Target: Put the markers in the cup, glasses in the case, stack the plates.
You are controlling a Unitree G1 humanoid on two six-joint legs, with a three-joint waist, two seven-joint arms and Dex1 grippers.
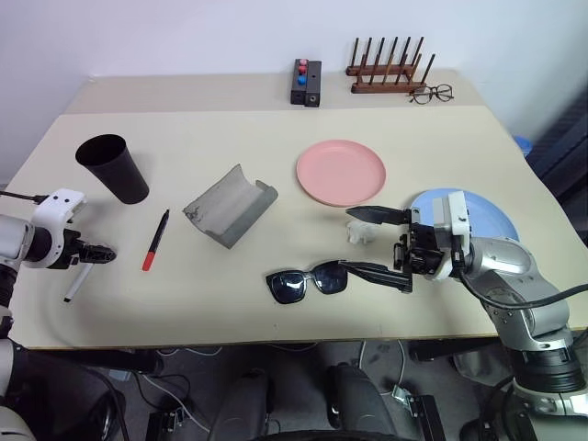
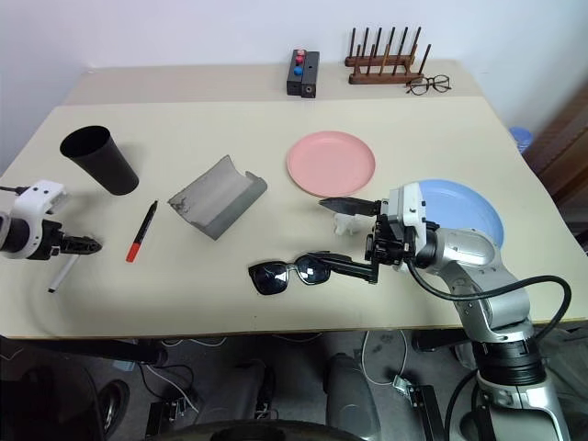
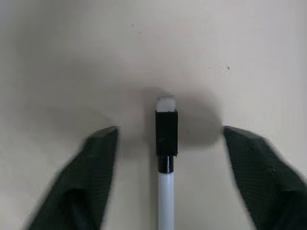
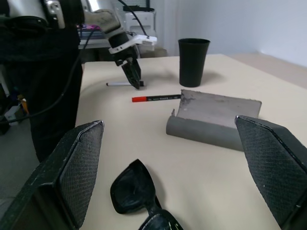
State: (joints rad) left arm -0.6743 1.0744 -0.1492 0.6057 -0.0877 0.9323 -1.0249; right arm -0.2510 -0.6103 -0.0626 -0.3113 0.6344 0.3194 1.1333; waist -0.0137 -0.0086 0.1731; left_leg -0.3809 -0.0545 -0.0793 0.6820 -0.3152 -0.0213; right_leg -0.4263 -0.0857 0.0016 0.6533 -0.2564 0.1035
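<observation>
Beige tabletop [image 1: 276, 147] with both robot arms reaching in from its near edge.

Left hand [image 1: 99, 253]: pointed down over a white marker [image 1: 77, 281] that lies on the tabletop at the near left. In the left wrist view the marker's black-banded end [image 3: 166, 132] sits between the two fingers [image 3: 91, 167] with clear gaps either side; the fingers stand apart and grip nothing.

Right hand [image 1: 372, 243]: held level, pointing toward the robot's left, fingers spread wide and empty. The black sunglasses [image 1: 308, 280] lie on the tabletop just beyond and slightly below the lower fingertip, lenses up; whether the finger touches the frame cannot be told. A small white object [image 1: 360, 233] lies between the two fingers' line on the tabletop.

Other task items: a second marker [image 1: 155, 241], black with a red end, lies between the black cup [image 1: 112, 168] and the grey case [image 1: 230, 204]. The cup stands upright at the far left. The case lies open, hollow side up, near the centre. The pink plate [image 1: 340, 172] sits right of the case; the light blue plate [image 1: 491, 216] lies further right, partly behind the right arm, apart from the pink one.

Far edge: a black box with coloured buttons [image 1: 306, 83], a wooden rack [image 1: 386, 69] and wire-framed spectacles [image 1: 431, 93].
</observation>
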